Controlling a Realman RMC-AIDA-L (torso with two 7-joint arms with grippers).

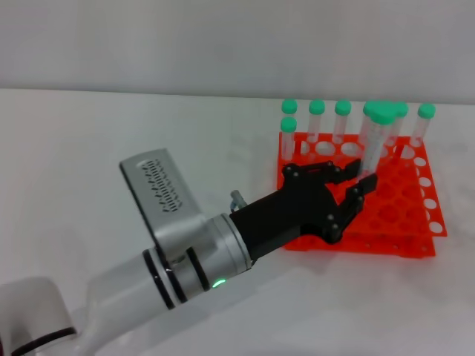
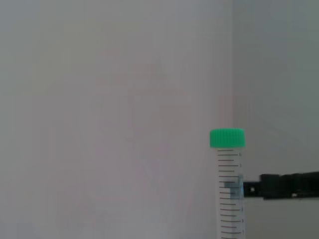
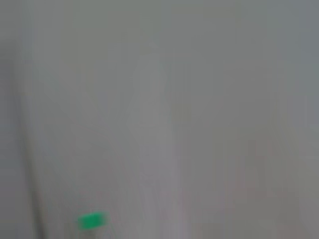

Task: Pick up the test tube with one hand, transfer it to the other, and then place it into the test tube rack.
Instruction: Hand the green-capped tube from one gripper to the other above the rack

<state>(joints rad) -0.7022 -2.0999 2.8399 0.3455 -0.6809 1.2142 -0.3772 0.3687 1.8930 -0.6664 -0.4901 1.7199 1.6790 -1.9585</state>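
Left claw reaches out over the orange rack with its black fingers clenched around a clear tube, which stands upright with its green cap well above the fingers. Holding it low on the body keeps the cap free and leaves the pointed end below to find a hole later. The left wrist view shows the same tube straight and vertical, its printed scale lines level, with one black fingertip pressed against its side. That upright hold suits a pass to the right claw.

7 other capped tubes line the far rows of the rack, so the held tube sits just in front of them, over the nearer holes. Its tip has not yet entered a hole.

Judging from this, the handover is still to come and the placing step follows it. The risk later is a tip catching on a hole's edge or nudging a neighbour.

Nothing of the right claw shows.
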